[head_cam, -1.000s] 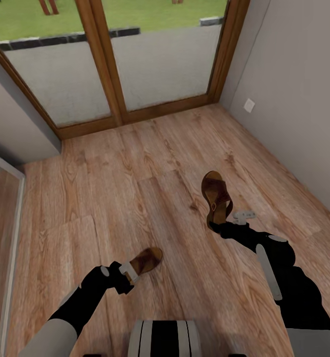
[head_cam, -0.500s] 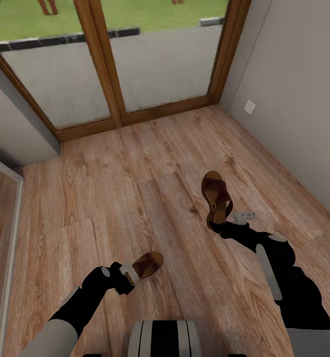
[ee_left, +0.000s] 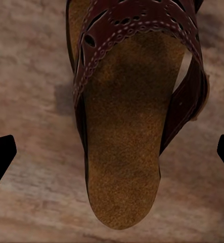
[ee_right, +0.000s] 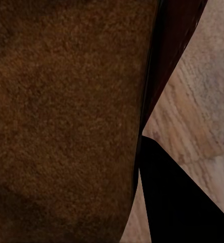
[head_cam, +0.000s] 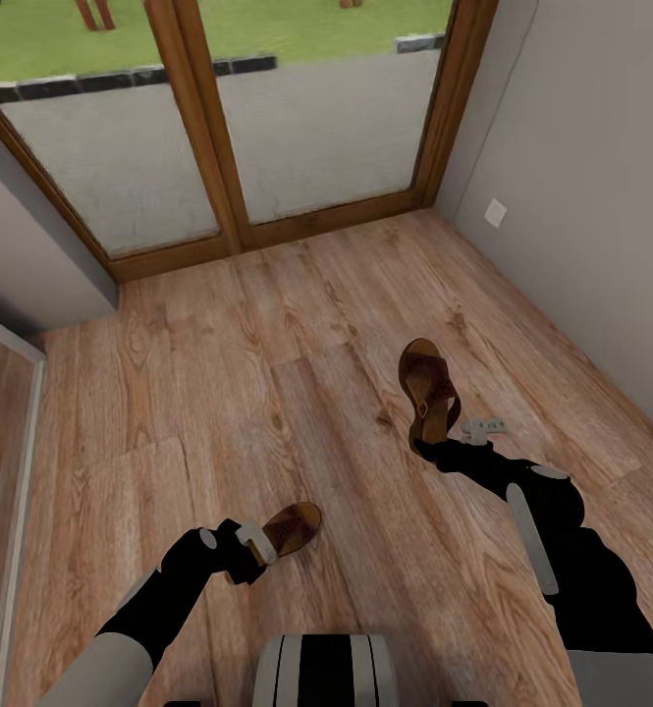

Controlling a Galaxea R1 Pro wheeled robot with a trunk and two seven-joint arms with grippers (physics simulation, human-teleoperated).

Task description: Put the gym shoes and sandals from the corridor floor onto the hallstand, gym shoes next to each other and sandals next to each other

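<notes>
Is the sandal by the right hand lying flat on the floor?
No, tipped. The sandal stands on edge, heel end at the right hand, above the floor.

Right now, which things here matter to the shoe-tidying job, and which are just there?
Part of the job:
- sandal at the left fingers
- sandal at the right fingers
- corridor floor
- left fingers
- right fingers

Just there:
- glass doors with wooden frame
- wall socket
- grey wall
- lawn outside

A sandal's point(ee_right: 66, 116) tan footbeds surface spreads from nine o'clock across the centre, its dark edge running toward one o'clock. One black finger point(ee_right: 177, 197) sits at five o'clock against that edge. Wood-plank floor point(ee_right: 203, 101) shows at three o'clock.
</notes>
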